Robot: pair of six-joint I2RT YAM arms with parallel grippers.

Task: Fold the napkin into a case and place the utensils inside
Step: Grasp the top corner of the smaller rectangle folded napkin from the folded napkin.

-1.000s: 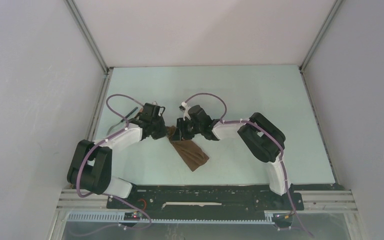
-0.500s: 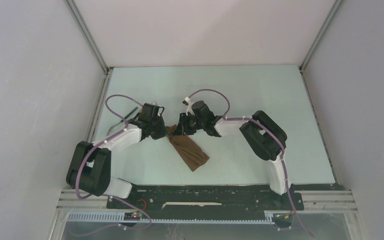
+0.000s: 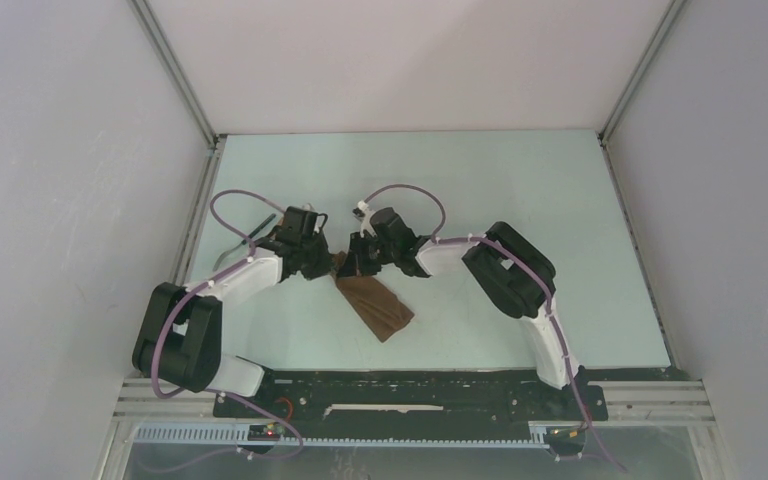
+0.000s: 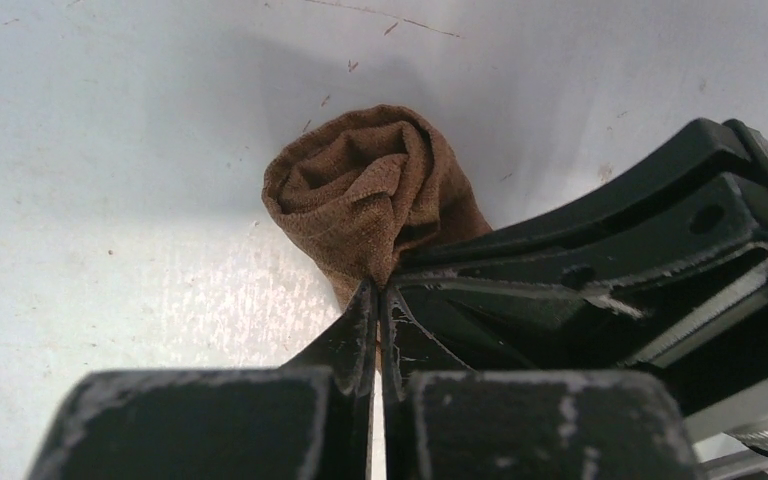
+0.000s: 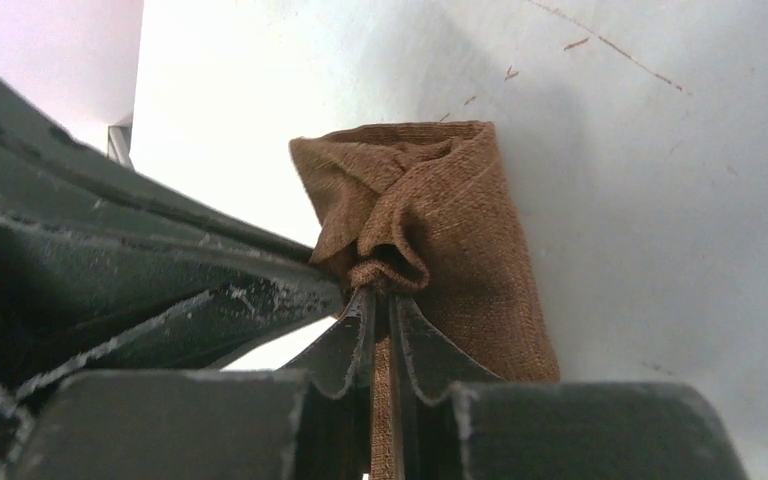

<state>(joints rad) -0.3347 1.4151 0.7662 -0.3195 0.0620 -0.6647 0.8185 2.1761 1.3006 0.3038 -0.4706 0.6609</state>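
Pinching the napkin (image 4: 360, 195), both jaws.

1. The top external view looks down from high behind the arm bases and takes in the whole table (image 3: 510, 170) from afar.
2. Each wrist view looks along its own jaws, very close and low over the table.
3. All three views share the napkin (image 3: 375, 305).

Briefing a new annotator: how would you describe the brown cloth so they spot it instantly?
On the pale green table, find where the left gripper and right gripper meet. The folded napkin slants from there toward the near edge. It alone is brown and soft.
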